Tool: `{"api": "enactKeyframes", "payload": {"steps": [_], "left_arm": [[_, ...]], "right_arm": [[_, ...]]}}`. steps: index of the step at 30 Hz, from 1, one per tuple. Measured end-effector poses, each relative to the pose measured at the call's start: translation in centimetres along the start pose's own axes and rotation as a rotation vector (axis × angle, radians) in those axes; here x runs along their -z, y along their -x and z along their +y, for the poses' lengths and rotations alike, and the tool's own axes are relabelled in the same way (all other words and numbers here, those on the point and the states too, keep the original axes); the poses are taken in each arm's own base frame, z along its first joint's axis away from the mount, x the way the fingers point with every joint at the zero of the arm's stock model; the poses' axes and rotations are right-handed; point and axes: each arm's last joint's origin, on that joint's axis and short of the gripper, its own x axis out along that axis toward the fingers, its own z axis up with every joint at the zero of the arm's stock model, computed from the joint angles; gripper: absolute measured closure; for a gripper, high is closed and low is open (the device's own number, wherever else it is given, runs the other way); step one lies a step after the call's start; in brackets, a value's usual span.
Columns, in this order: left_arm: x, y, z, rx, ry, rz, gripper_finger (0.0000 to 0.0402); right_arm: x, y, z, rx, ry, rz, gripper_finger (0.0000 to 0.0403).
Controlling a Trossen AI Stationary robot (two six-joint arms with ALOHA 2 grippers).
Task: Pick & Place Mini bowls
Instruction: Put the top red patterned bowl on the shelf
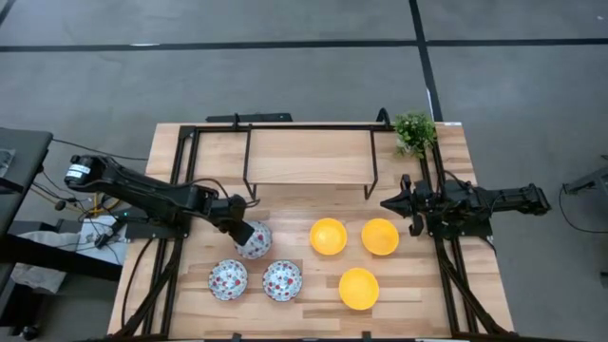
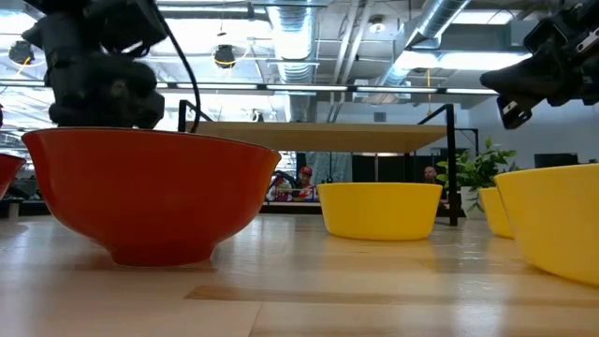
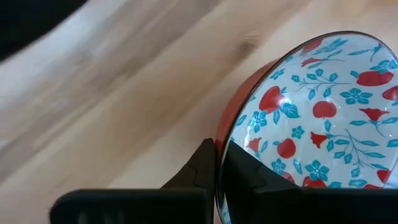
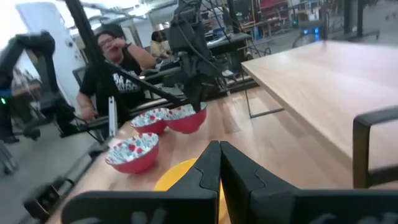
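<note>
Since the left claw (image 3: 217,163) pinches the red floral mini bowl's (image 3: 323,118) rim, lift straight, slowly; right claw (image 1: 411,207) waits clenched.

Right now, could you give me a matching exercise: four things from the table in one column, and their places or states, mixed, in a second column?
Things
1. left gripper
2. right gripper
3. green plant
4. yellow bowls

Places or states
A. far right corner of the table
B. shut on the rim of a floral bowl
C. shut, holding nothing, at the right edge
D. grouped right of centre

Pairs: 1-B, 2-C, 3-A, 4-D
</note>
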Motion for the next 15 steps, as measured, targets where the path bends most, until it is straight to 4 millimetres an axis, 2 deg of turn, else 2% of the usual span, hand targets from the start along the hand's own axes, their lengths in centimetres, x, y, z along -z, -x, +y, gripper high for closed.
{"api": "enactKeyframes", "payload": {"steps": [7, 15], "left_arm": [[-1.0, 3.3, -2.2, 0.169, 0.006, -0.060, 0.0391], [-2.7, 7.6, -5.0, 0.279, -0.019, -0.236, 0.0391]], "right_arm": [[0.0, 0.0, 0.0, 0.000, -0.220, -0.001, 0.0403], [-0.1, 0.0, 0.0, -0.003, -0.238, -0.008, 0.0403]]}}
